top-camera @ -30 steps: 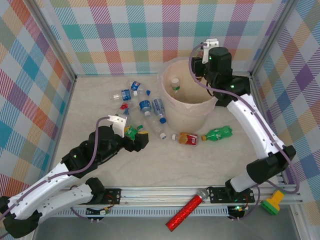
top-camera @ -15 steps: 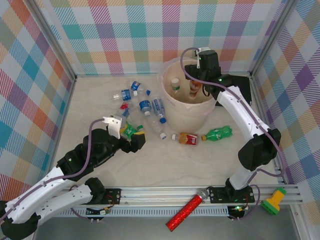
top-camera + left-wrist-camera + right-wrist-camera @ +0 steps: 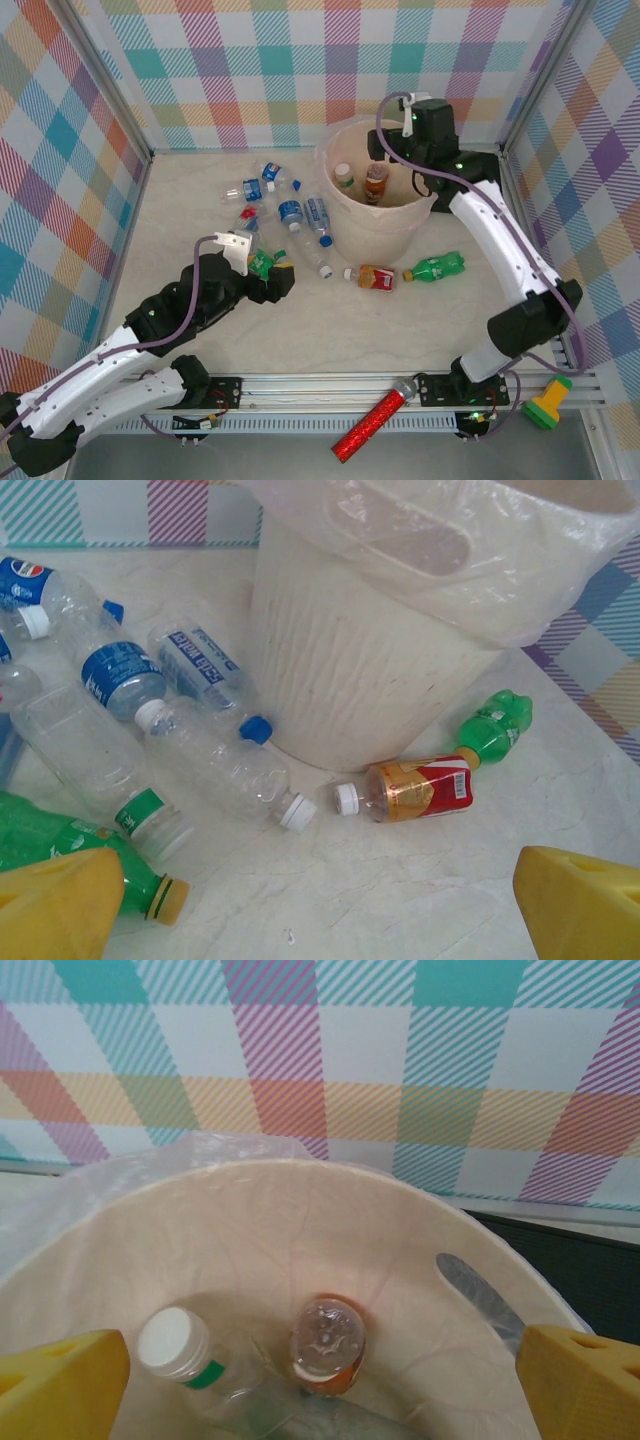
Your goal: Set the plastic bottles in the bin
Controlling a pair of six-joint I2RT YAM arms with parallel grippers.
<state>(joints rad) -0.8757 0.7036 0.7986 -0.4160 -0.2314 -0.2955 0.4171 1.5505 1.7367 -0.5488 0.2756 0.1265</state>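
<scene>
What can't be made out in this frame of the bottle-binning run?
- Bin floor: in the right wrist view the frame's bottom edge cuts off the bin below the white-capped bottle and brown bottle, so the count inside is unknown.
- Green bottle: left wrist view, cut by the left edge and covered by a finger of the left end effector.
- Labels on the far bottles: top view, too small to read.

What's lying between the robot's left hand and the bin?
Crushed clear bottles and a red-labelled brown bottle lie between the left hand and the bin; the left wrist view shows it.
</scene>
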